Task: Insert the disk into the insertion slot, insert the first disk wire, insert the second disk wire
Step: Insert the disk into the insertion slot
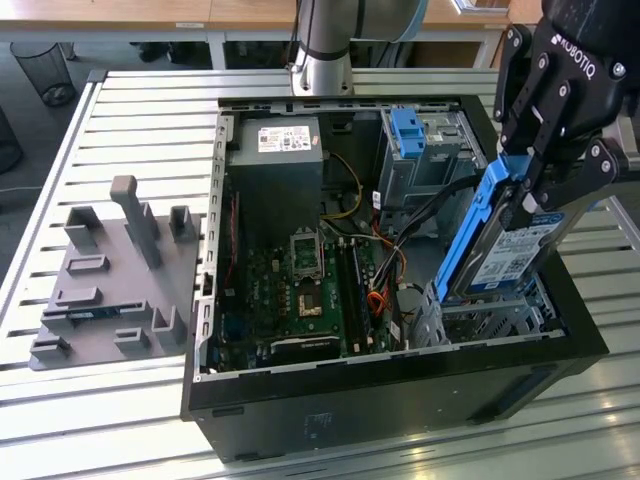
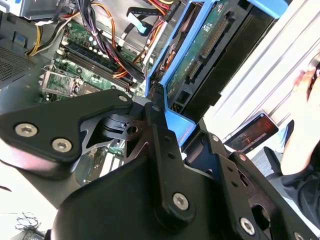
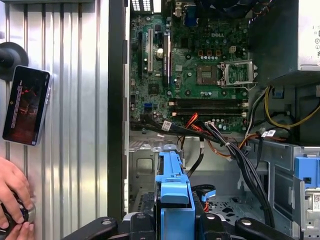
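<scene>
Disk (image 1: 500, 262), tilted steeply, pinched by the hand (image 1: 538, 200), its lower end at the slot (image 1: 495, 322) inside the open computer case (image 1: 380, 405).

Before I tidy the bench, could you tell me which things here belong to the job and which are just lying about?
Job: gripper, shut on the disk; the insertion slot below it.
Lying about: grey fixture plate; phone; a person's hand; wire bin.

Black cable bundle (image 1: 428, 208) sags right beside the insertion slot (image 1: 492, 320), crowding that flank! Tall grey bay (image 1: 400, 175) stands just beyond it. There's open room above the motherboard (image 1: 300, 290).
</scene>
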### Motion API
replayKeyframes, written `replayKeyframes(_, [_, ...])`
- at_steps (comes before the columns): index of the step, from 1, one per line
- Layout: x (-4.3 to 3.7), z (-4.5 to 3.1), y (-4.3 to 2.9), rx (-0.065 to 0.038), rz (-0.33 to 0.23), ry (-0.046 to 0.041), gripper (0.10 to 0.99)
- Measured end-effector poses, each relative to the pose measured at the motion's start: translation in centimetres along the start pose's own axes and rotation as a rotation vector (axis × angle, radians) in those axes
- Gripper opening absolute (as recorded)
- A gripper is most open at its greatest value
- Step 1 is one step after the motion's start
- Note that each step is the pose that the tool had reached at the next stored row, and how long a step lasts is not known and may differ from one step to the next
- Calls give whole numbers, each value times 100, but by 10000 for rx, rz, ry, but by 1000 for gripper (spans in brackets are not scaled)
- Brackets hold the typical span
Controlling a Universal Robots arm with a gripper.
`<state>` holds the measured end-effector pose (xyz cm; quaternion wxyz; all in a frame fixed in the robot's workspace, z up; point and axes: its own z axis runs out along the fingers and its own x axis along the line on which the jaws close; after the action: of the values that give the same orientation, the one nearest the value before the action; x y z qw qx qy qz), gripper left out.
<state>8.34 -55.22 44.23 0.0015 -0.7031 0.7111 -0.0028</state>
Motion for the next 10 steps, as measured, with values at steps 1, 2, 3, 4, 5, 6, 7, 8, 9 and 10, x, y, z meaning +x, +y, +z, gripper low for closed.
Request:
replayKeyframes(1, [-2,7,0,-3,0,-1,365])
replayKeyframes(2, [-4,13,0,-6,-1,-1,365])
replayKeyframes(3, [-4,20,0,-8,1,-1,365])
replayKeyframes(4, [-5,26,0,-8,11,0,365])
replayKeyframes(5, [-5,30,0,-8,26,1,365])
replayKeyframes(6, [-5,35,0,-9,35,2,365])
replayKeyframes(7, [-5,43,0,-10,38,0,365])
replayKeyframes(8, [-5,50,0,-13,40,-1,365])
replayKeyframes(9, [-5,59,1,-15,41,-1,365])
replayKeyframes(10, [-5,68,1,-16,41,0,365])
